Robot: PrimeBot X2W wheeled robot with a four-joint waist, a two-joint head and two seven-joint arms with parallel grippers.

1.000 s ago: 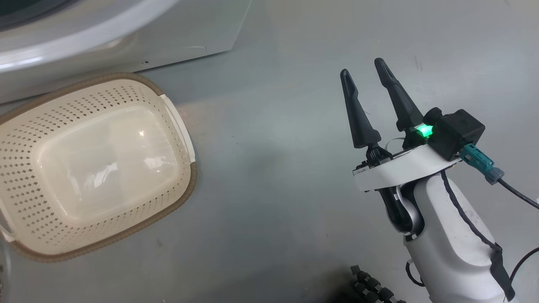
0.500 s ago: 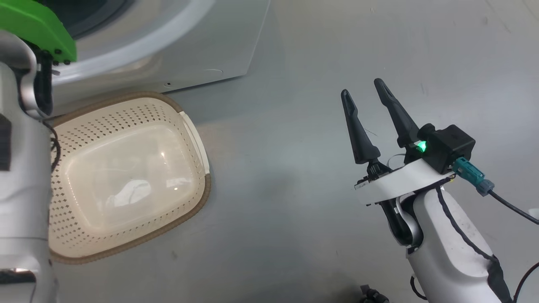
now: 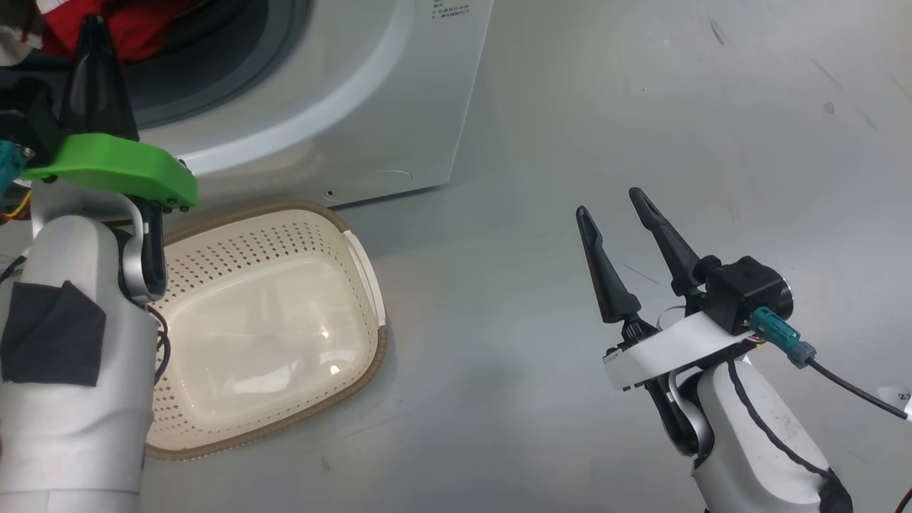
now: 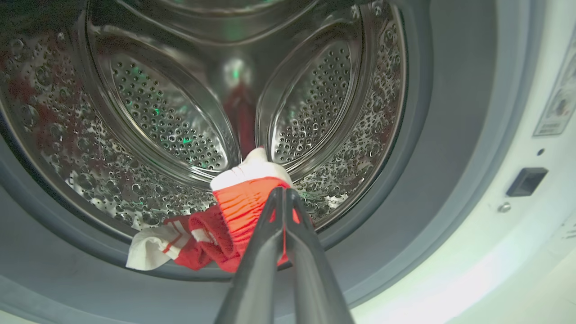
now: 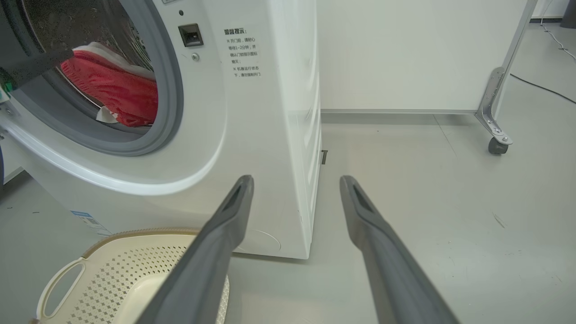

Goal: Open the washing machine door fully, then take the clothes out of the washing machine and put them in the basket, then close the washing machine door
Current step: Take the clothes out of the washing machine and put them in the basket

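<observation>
The white washing machine (image 3: 342,107) stands at the upper left with its mouth uncovered; its door is out of view. Red clothes (image 4: 234,211) with white trim lie bunched on the front lip of the steel drum (image 4: 162,112). My left gripper (image 4: 283,192) is shut on that red fabric at the drum's mouth. From the head camera its dark fingers (image 3: 94,64) point into the opening, against the clothes (image 3: 153,28). The cream basket (image 3: 235,242) sits empty on the floor below the machine. My right gripper (image 3: 608,201) hangs open over bare floor, far to the right.
Grey floor (image 3: 534,142) spreads between the basket and my right arm. A white panel (image 5: 405,54) on a castor (image 5: 495,146) stands behind the machine's right side. A thin cable (image 5: 540,87) crosses the floor at the far right.
The head camera has tilted up, so the machine's mouth and the clothes came into the picture. My left arm has come in at the left. The right gripper stays open.
</observation>
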